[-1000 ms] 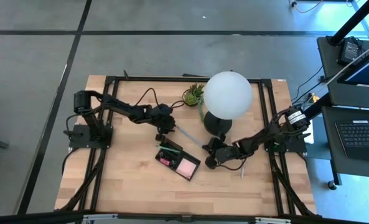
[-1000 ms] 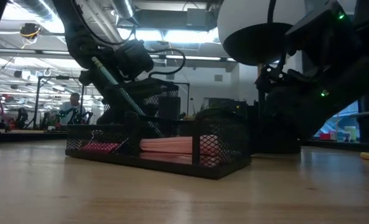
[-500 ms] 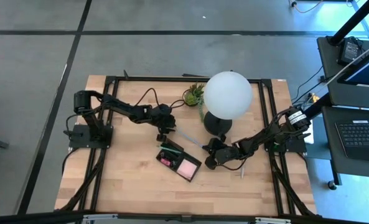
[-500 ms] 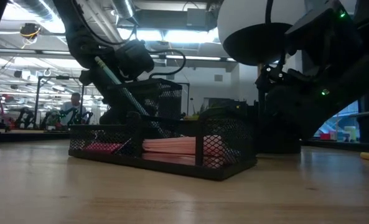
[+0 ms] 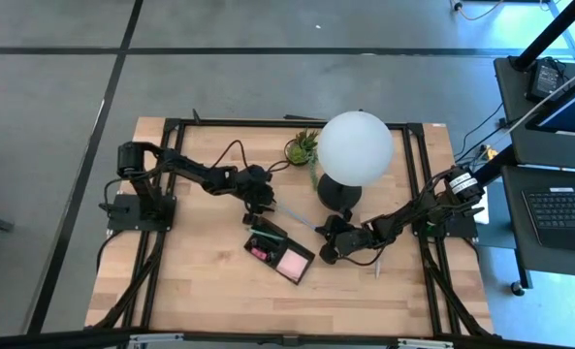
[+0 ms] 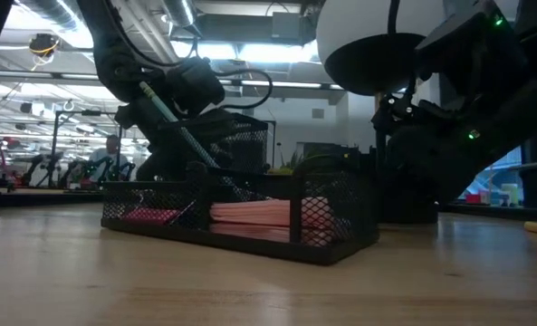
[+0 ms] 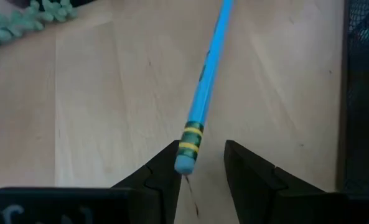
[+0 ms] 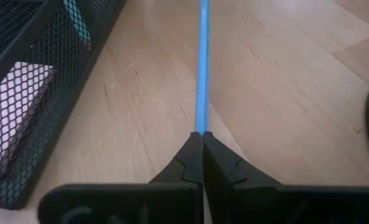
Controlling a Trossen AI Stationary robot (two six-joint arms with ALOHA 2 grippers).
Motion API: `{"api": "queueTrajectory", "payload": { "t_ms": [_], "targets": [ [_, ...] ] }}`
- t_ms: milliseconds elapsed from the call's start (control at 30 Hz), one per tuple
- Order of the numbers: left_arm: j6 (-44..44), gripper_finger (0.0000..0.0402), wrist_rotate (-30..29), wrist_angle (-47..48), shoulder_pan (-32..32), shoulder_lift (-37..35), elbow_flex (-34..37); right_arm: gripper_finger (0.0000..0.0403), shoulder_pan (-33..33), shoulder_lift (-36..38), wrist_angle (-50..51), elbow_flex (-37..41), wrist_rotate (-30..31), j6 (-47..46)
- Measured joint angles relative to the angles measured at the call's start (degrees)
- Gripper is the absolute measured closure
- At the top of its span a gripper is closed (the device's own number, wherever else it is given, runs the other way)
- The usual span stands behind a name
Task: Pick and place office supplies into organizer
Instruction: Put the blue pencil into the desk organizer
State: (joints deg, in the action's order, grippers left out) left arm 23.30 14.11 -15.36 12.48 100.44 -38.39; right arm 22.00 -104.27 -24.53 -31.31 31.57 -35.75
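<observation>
**Handing a pencil across beside the organizer**

A thin light-blue pencil (image 5: 294, 214) with a green-and-yellow banded ferrule spans the gap between the two arms, just beside the low black mesh organizer (image 5: 279, 249) on the wooden worktop (image 5: 200, 281). The right end effector (image 8: 201, 140) is clenched on one end of it. The left end effector (image 7: 200, 163) has its fingers spread around the eraser end, one finger touching or nearly touching the ferrule, so it is released, not gripping.

This looks like a handover or a steadying move. To do it well, one arm must hold firmly before the other lets go; otherwise the pencil drops onto the worktop. The held pencil is low over the worktop beside the organizer, so lifting it over the rim and lowering slowly would suit. The square pink sticky-note pad (image 5: 290, 263) already lies in a compartment.
</observation>
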Motion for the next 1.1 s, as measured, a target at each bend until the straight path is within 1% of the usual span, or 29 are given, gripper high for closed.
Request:
{"api": "queueTrajectory", "payload": {
  "t_ms": [133,267,433,567,700,867,1100],
  "targets": [
    [0.01,0.0286,-0.19,-1.72,-0.5,0.0,-0.01,0.0398,0.0,-0.02,-0.02,0.0,0.02,0.0],
    [0.0,0.0286,-3.7,-4.68,-0.45,-0.07,-0.02,0.0398,0.0,-0.02,-0.03,0.02,0.02,-0.03],
    [0.01,0.0291,-3.89,-5.52,-0.34,-0.11,-0.02,0.0398,0.0,-0.02,-0.13,0.07,0.02,-0.07],
    [-0.01,0.0314,-3.88,-5.46,-0.34,-0.13,-0.02,0.0398,0.0,-0.04,-0.13,0.07,0.04,-0.04],
    [0.03,0.0347,-3.87,-5.45,-0.38,-0.2,-0.02,0.0398,0.0,-0.04,-0.13,0.07,0.04,-0.04],
    [3.49,0.0385,-3.27,-4.44,-0.45,-0.2,-0.02,0.0397,0.02,-0.02,-0.02,0.13,0.22,-0.02],
    [5.58,0.0387,-3.45,-4.44,-0.49,-0.22,-0.02,0.0397,0.07,-0.03,-0.43,0.17,0.26,0.38]
  ]
}}
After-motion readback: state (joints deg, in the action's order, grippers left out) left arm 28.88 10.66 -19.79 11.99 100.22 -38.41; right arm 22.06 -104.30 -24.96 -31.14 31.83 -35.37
